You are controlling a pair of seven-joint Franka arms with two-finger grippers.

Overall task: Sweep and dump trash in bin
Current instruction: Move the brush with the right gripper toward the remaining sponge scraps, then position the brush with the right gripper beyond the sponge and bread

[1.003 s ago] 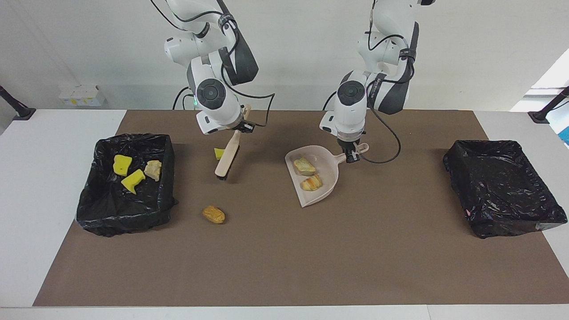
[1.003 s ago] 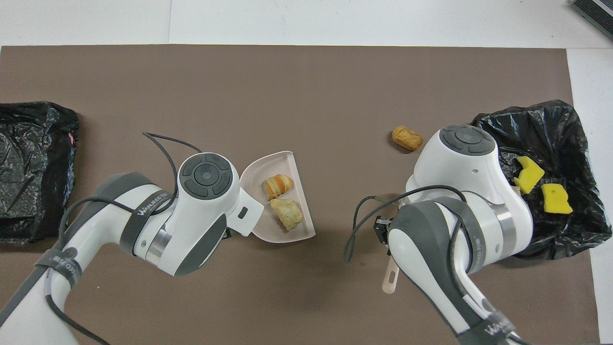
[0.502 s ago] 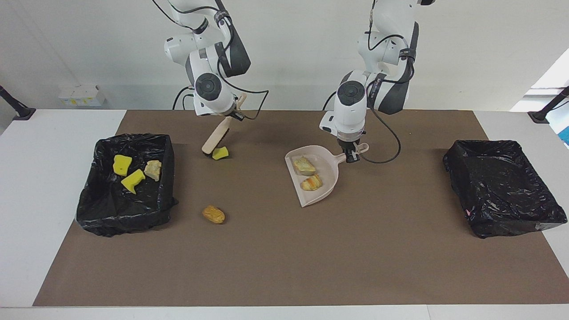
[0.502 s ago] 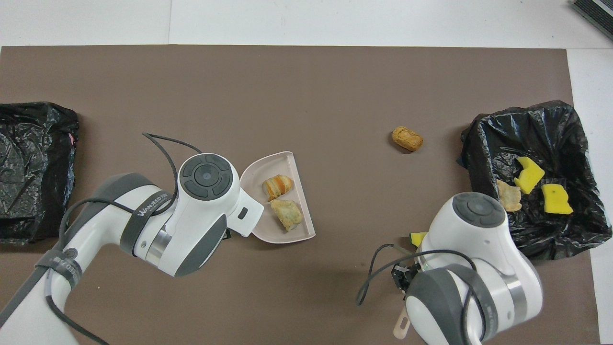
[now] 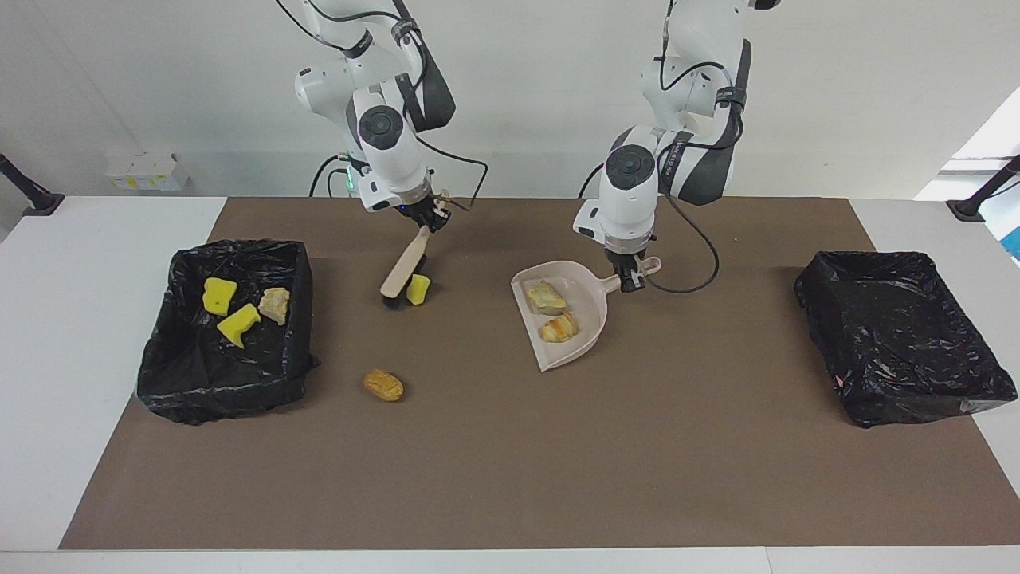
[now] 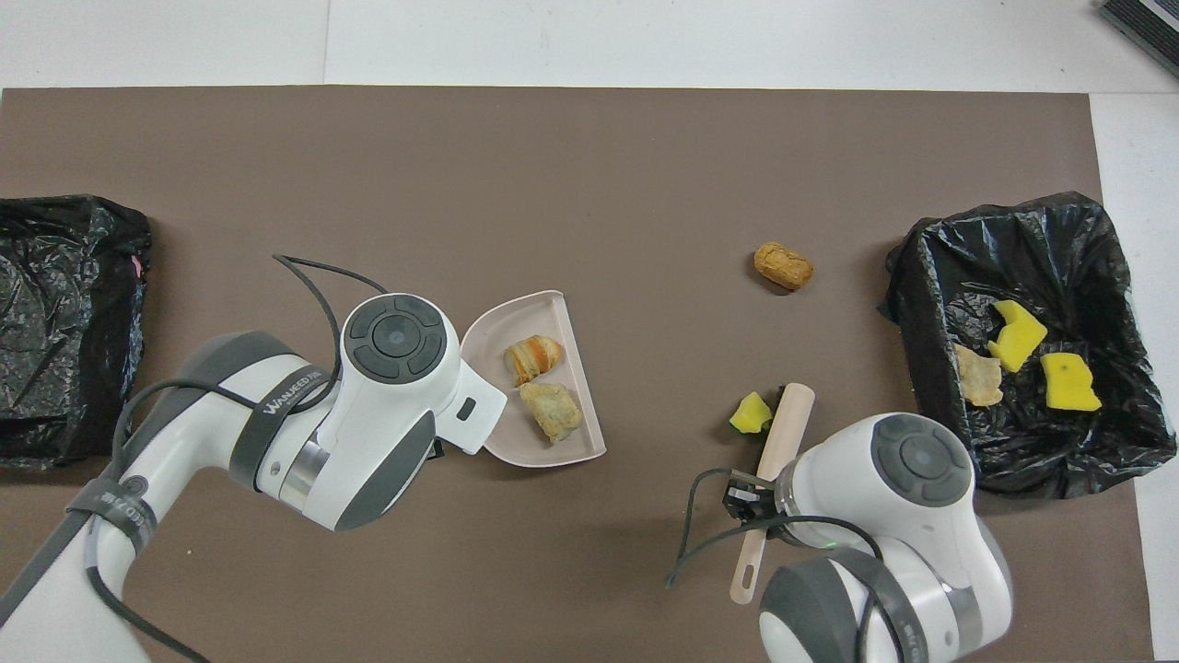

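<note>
My right gripper (image 5: 430,219) is shut on the handle of a beige brush (image 5: 405,267) (image 6: 783,428), whose bristle head rests on the mat against a yellow sponge chunk (image 5: 417,288) (image 6: 752,413). The left gripper (image 5: 633,279) is shut on the handle of the beige dustpan (image 5: 570,339) (image 6: 543,304), which lies flat and holds two pastry pieces (image 5: 546,296) (image 6: 551,409). The wrist hides that gripper from above. A tan bread roll (image 5: 383,385) (image 6: 783,265) lies loose on the mat. The black-lined bin (image 5: 223,383) (image 6: 930,267) at the right arm's end holds two yellow sponge chunks (image 5: 218,295) and a tan scrap (image 5: 275,304).
A second black-lined bin (image 5: 900,335) (image 6: 55,322) stands at the left arm's end with nothing visible inside. A brown mat (image 5: 510,462) covers most of the white table. A cable loops from each wrist.
The right arm swung the brush back toward the robots, then set its head down beside the sponge chunk, which shifted a little toward the dustpan. The left arm and dustpan stayed still.
</note>
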